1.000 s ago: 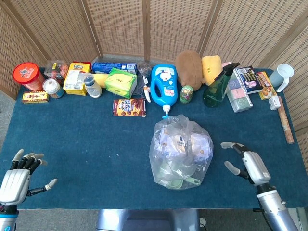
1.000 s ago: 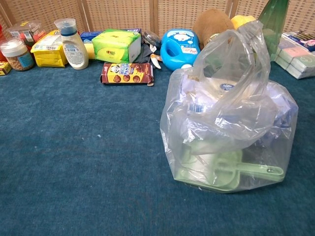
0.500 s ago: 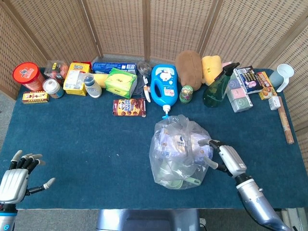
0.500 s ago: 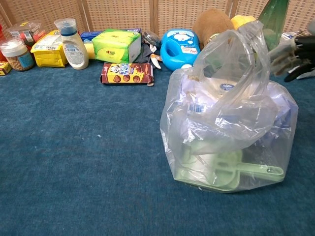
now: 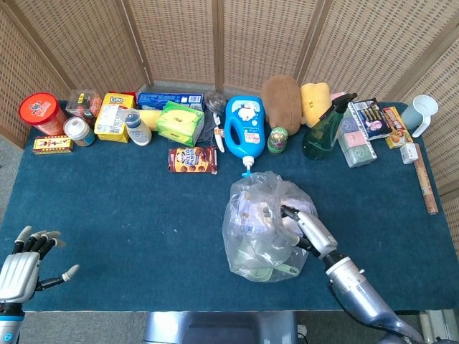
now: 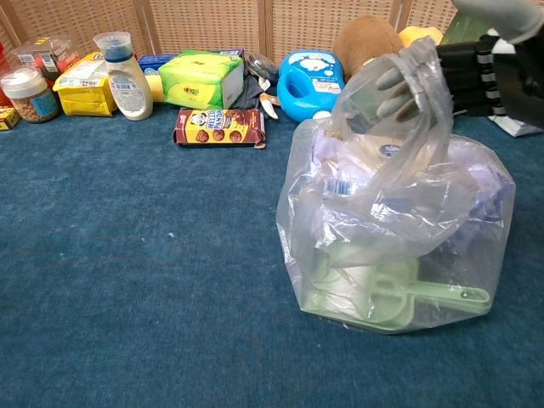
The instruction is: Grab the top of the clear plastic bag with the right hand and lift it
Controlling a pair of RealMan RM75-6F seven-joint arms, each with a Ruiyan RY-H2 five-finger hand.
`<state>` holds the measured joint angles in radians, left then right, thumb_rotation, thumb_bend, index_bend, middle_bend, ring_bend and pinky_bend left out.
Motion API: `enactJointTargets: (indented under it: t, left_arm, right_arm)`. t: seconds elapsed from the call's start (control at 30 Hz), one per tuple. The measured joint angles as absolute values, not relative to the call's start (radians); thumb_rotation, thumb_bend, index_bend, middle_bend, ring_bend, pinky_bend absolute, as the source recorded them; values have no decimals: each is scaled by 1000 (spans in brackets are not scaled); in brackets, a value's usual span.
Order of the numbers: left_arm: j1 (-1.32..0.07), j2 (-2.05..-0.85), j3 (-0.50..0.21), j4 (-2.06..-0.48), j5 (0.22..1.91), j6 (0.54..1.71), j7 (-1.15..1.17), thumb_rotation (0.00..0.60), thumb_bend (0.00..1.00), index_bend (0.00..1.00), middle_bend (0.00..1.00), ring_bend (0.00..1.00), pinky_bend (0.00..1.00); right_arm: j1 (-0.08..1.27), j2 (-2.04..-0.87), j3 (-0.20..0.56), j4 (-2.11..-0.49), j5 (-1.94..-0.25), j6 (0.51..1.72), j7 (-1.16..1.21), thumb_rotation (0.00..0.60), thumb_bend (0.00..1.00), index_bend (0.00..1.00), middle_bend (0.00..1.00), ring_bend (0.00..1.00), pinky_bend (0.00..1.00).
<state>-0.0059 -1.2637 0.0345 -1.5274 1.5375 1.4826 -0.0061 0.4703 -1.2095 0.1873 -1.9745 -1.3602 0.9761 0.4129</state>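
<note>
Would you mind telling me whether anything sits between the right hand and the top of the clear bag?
Nothing visible does. The right hand is already at the top of the clear plastic bag, fingertips against the upper plastic.

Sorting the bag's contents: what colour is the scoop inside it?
Pale green scoop; clearest in the chest view.

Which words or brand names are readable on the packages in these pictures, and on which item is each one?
"Lipo": on the yellow box at the back left, head view.
"Hello Panda": on the brown biscuit box, chest view.
All other print is too small or blurred to read: the green tissue pack, the blue detergent bottle, and the labels inside the clear plastic bag.
</note>
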Motion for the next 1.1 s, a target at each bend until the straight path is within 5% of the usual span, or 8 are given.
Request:
enactJointTargets:
  t: [0.53, 0.97, 1.03, 1.1]
  left_arm:
    - [-8, -1293, 35, -1444, 1517, 1459, -82, 74, 140, 368, 266, 184, 39]
    - [-7, -1305, 34, -1418, 1516, 1461, -98, 79, 140, 368, 267, 184, 39]
    - [-7, -1306, 34, -1417, 1517, 1462, -100, 78, 140, 368, 267, 184, 39]
    - [-6, -1307, 35, -1416, 1519, 1463, -100, 76, 140, 368, 267, 184, 39]
  right_arm:
    - [559, -1244, 264, -2068, -1208, 852, 588, 0, 224, 263, 332, 295, 257]
    - [546, -1174, 464, -2228, -925, 819, 966, 2, 237, 442, 532, 556, 589]
    - [539, -1145, 507, -2257, -852, 822, 1008, 51, 260, 466, 556, 590, 653]
    - [531, -1105, 561, -2290, -774, 826, 1042, 174, 297, 501, 589, 647, 718]
